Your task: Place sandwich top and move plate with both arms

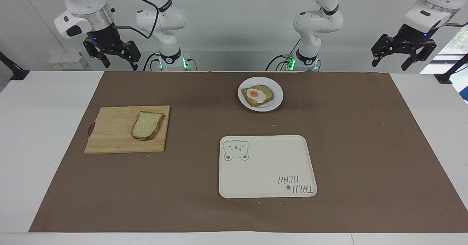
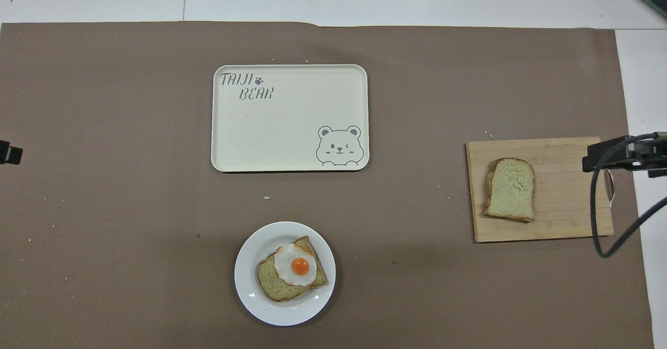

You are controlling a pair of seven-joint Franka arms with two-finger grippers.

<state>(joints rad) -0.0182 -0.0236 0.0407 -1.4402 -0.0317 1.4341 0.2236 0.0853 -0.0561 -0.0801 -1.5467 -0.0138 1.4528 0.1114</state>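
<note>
The sandwich top (image 1: 147, 125) (image 2: 510, 188), a plain pale slice with brown crust, lies on a wooden cutting board (image 1: 109, 135) (image 2: 563, 213) toward the right arm's end of the table. The small white plate (image 1: 278, 92) (image 2: 249, 286) sits close to the robots near the middle and carries a toast slice topped with a fried egg (image 1: 257, 95) (image 2: 293, 271). My right gripper (image 1: 120, 64) hangs open and empty in the air at the right arm's end of the table. My left gripper (image 1: 390, 66) hangs open and empty at the left arm's end. Both arms wait.
A cream rectangular tray (image 1: 267, 172) (image 2: 292, 114) with a bear drawing lies farther from the robots than the plate. A brown mat (image 1: 347, 135) covers most of the white table. Small crumbs dot the mat.
</note>
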